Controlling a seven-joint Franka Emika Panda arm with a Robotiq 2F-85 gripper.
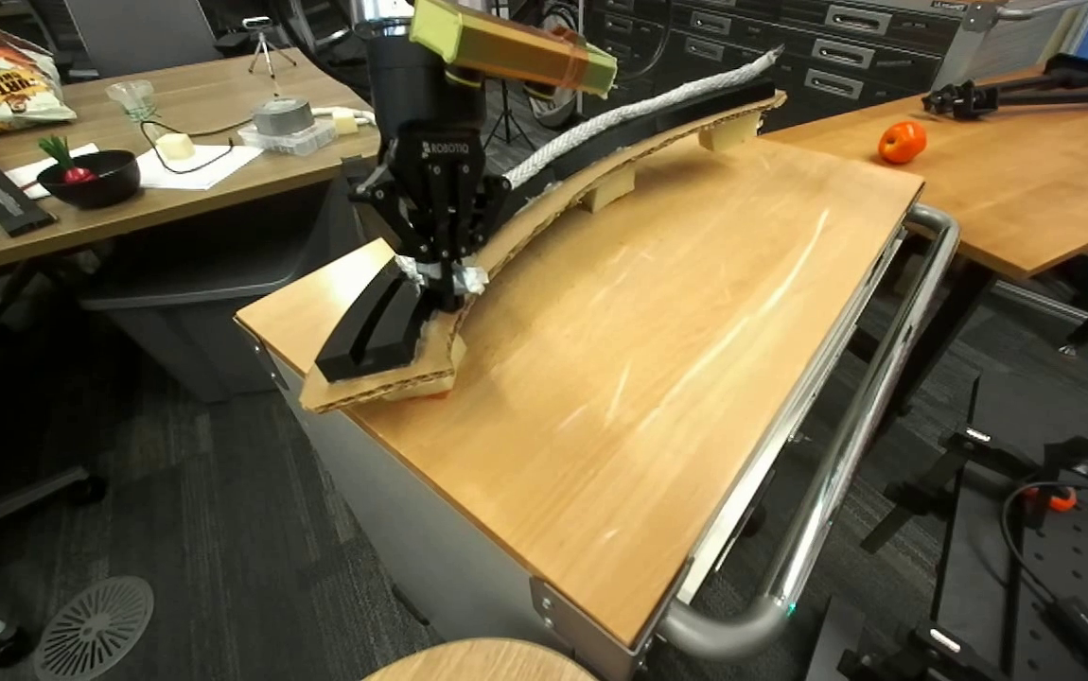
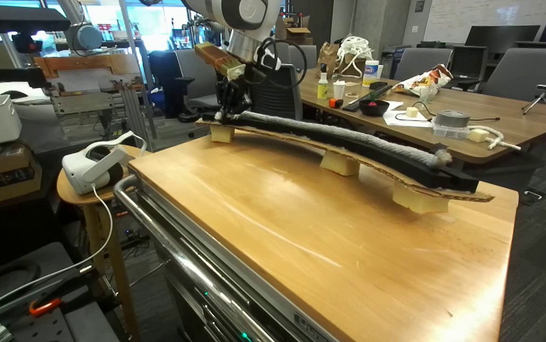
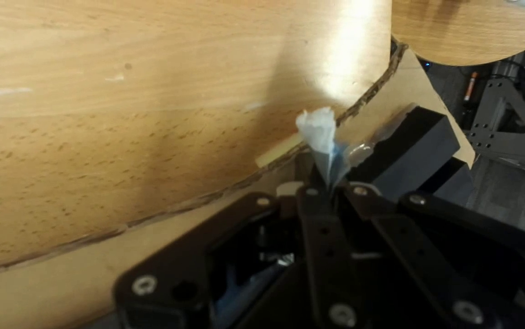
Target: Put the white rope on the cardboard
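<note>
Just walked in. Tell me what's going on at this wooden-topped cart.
A robot seems to be laying a white rope on the arched cardboard. The rope stretches along the black curved strip on top of the cardboard, which pale yellow blocks prop off the wooden tabletop. The gripper is shut and down close to one end of the cardboard. Some white material shows at its tip; whether that is part of the rope, I can't tell.
</note>
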